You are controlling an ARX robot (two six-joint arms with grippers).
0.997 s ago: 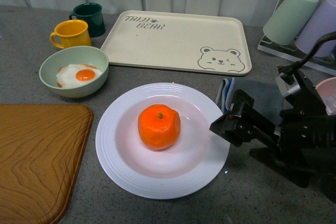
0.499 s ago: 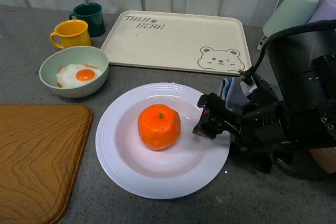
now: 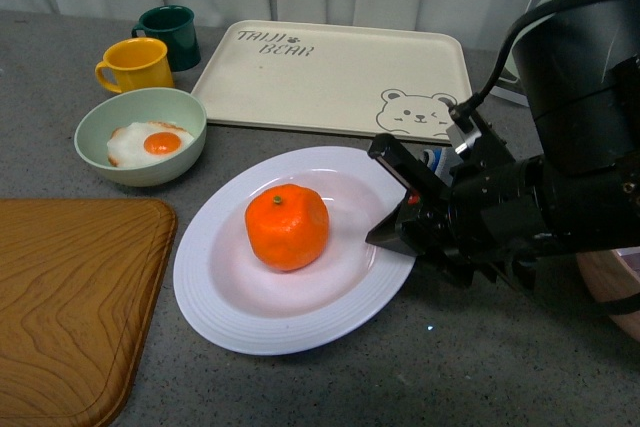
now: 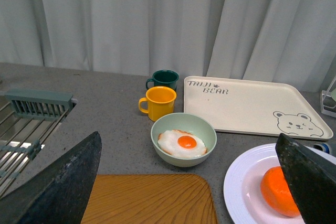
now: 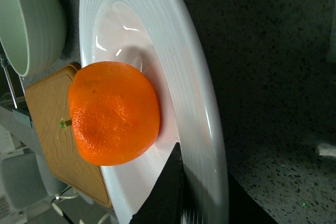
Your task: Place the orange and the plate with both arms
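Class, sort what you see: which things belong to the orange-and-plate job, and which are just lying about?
Job: orange, plate, right gripper.
Lying about: green bowl, fried egg, yellow mug, dark green mug, bear tray, wooden board.

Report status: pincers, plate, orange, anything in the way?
Left pincer open, holding nothing. Right pincer nearly shut on plate's right rim. Orange sits on plate. Bear tray close behind.

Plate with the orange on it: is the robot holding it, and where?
The right gripper straddles the plate at its right rim and grips it. The left gripper is open and empty.
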